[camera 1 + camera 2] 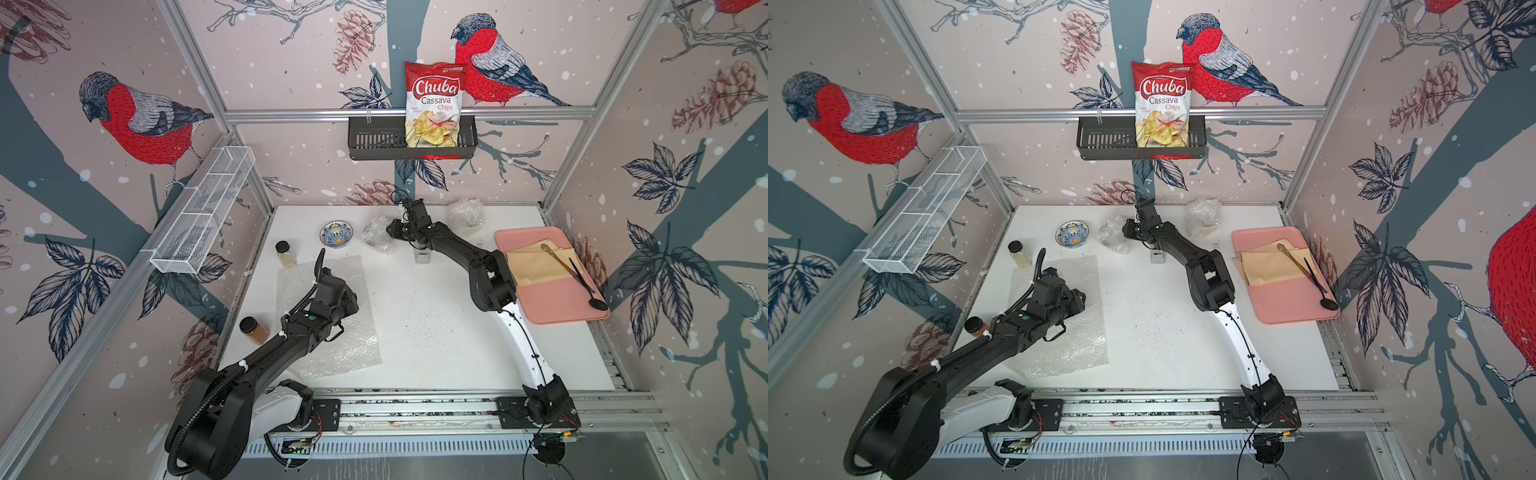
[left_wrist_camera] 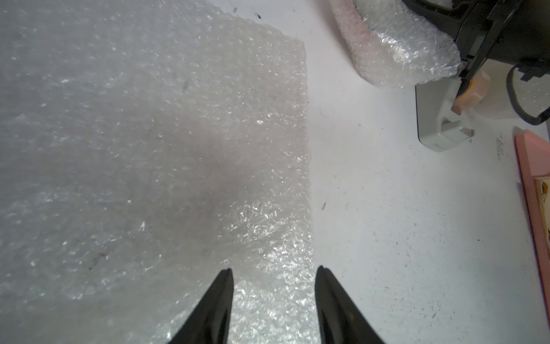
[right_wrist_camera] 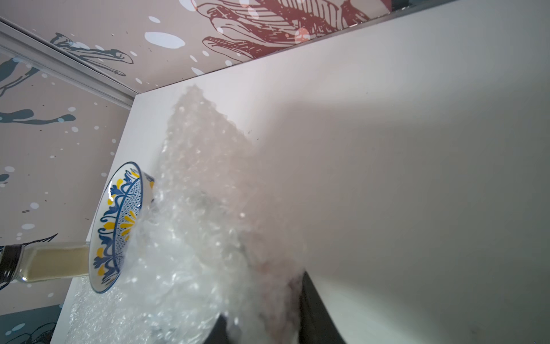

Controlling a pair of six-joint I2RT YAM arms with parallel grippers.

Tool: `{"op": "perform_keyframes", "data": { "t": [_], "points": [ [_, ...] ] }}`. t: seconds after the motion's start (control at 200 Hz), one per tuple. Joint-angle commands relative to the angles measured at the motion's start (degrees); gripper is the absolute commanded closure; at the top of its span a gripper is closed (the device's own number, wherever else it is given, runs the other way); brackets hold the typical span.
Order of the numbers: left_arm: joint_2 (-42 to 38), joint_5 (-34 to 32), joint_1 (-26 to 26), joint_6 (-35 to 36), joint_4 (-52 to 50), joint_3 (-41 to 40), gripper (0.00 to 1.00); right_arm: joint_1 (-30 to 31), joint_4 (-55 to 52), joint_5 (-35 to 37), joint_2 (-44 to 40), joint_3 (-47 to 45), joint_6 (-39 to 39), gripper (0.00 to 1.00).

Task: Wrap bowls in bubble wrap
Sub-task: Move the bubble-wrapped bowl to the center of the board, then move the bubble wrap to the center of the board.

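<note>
Bowl (image 1: 336,234), blue-and-yellow, sits bare at the back, just beside a wrapped bundle (image 1: 377,237); second bundle (image 1: 466,215) lies farther right. Judged: two wrapped, one left. Flat sheet (image 1: 332,320) lies ready. Right gripper (image 3: 263,297) straddles the first bundle, clamp unclear. Left gripper (image 2: 274,268) hovers over the sheet, jaws apart, empty.

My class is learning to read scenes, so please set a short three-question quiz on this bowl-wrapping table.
1. True or false: the blue-and-yellow bowl is already wrapped.
2. The left tool hovers, open, over: A the pink tray; B the flat bubble wrap sheet; C the wire basket.
3. How many wrapped bundles lie on the table?
Key: 1 false; 2 B; 3 two.
</note>
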Motion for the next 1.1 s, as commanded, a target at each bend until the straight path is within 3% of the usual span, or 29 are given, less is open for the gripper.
{"op": "perform_keyframes", "data": {
  "t": [0.0, 0.06, 0.15, 0.235, 0.335, 0.485, 0.655, 0.865, 1.096],
  "points": [
    [-0.61, -0.6, 0.13, -0.51, -1.16, -0.92, 0.51, -0.08, 1.86, 0.56, 1.49, 2.16, 1.36, 0.64],
    [-0.55, -0.63, 0.12, -0.25, -1.64, -1.32, 0.5, -0.09, 2.17, 0.33, 1.31, 2.11, 1.38, 0.6],
    [0.3, -0.37, 0.13, 0.49, -2.15, -1.66, 0.48, -0.09, 1.55, 0.21, -0.14, 1.43, 0.38, 0.45],
    [2.11, 0.64, 0.09, 1.38, -1.69, -1.71, 0.44, -0.18, 2.31, -0.09, -3.05, -1.72, -0.8, 0.4],
    [4.91, 1.73, 0.13, 2.06, -1.1, -1.17, 0.34, -0.09, 2.5, 0.04, -7.18, -5.36, -2.78, 0.37],
    [8.42, 2.23, 0.12, 2.86, -0.8, 0.39, 0.32, -0.07, 1.8, 2.01, -14.07, -11.88, -5.75, 0.35],
    [15.19, -1.63, -1.12, 2.34, -5.42, 5.23, 0.31, -0.1, 1.38, 3.93, -21.99, -20.18, -8.54, 0.34],
    [26.69, -6.82, -8.66, 2.08, -9.21, 12.57, 0.35, 0.08, 6.63, 4.98, -33.83, -35.34, -9.96, 0.34],
    [30.09, -6.02, -22.13, -3.19, -6.05, 17.09, 0.38, -1.61, 9.52, 4.72, -44.36, -48.88, -9.95, 0.34]
  ]
}}
